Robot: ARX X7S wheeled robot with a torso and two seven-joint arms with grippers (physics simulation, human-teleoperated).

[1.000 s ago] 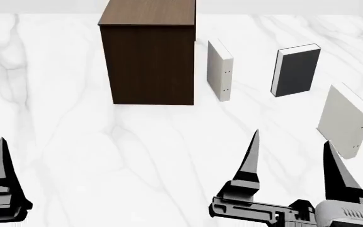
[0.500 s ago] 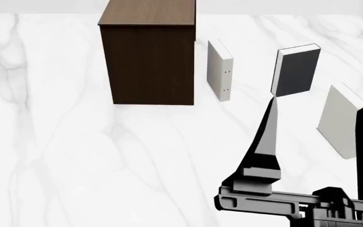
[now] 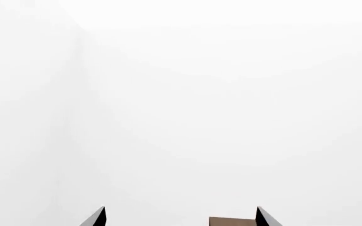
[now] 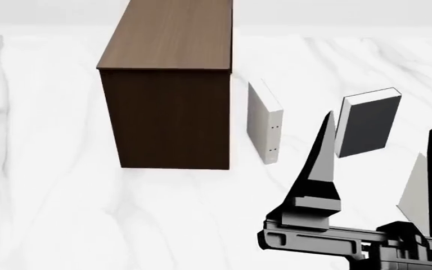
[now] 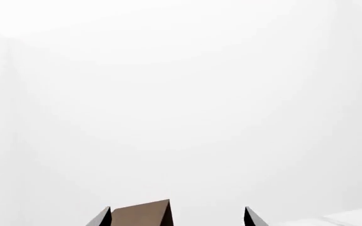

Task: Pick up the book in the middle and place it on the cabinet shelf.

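Observation:
The dark grey book point(image 4: 366, 126) stands upright on the white marble surface, between two off-white books. The brown cabinet shelf point(image 4: 163, 112) stands to the left of them, with its flat top point(image 4: 171, 34) bare. My right gripper point(image 4: 382, 121) is open and empty, raised in front of the dark book, which shows between its fingers; it is apart from the book. In the right wrist view the right gripper point(image 5: 177, 217) points at blank white, with the cabinet point(image 5: 140, 215) low between its tips. My left gripper point(image 3: 179, 219) is open and empty and is out of the head view.
One off-white book point(image 4: 263, 121) stands close to the cabinet's right side. The other point(image 4: 413, 194) stands at the right, partly hidden behind my right finger. The cabinet top also shows in the left wrist view point(image 3: 231, 221). White marble surface point(image 4: 51, 197) lies at the left.
My right gripper has risen and moved forward toward the dark book. The head view has moved nearer, so cabinet and books look larger and lower. My left gripper has left the head view.

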